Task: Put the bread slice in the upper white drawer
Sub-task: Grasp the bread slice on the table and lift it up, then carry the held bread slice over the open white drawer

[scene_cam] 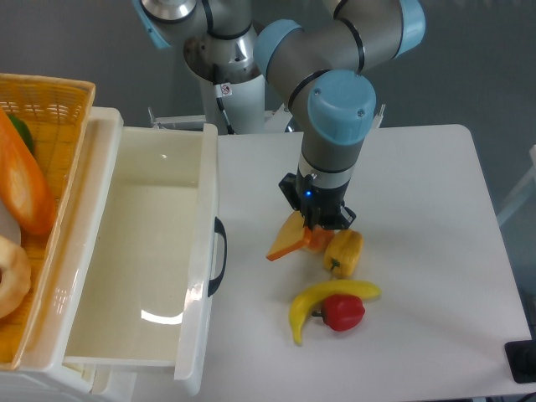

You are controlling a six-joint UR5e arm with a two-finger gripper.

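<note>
Near the tabletop's middle, the gripper (pixel 316 228) seems clamped on the bread slice (pixel 287 239) — tilted, apparently just lifting — so the pickup looks underway, and next comes a carry toward the left edge into the upper white drawer (pixel 151 251), standing open.

I see a white table (pixel 419 251) as support surface | on it, right of centre: yellow pepper (pixel 345 251), banana (pixel 322 299), red pepper (pixel 342 311) touching the banana | left part: white drawer (pixel 205 251) pulled open, black handle (pixel 219 255) toward the produce | I cannot tell whether the bread slice (pixel 287 239) touches the table.
</note>
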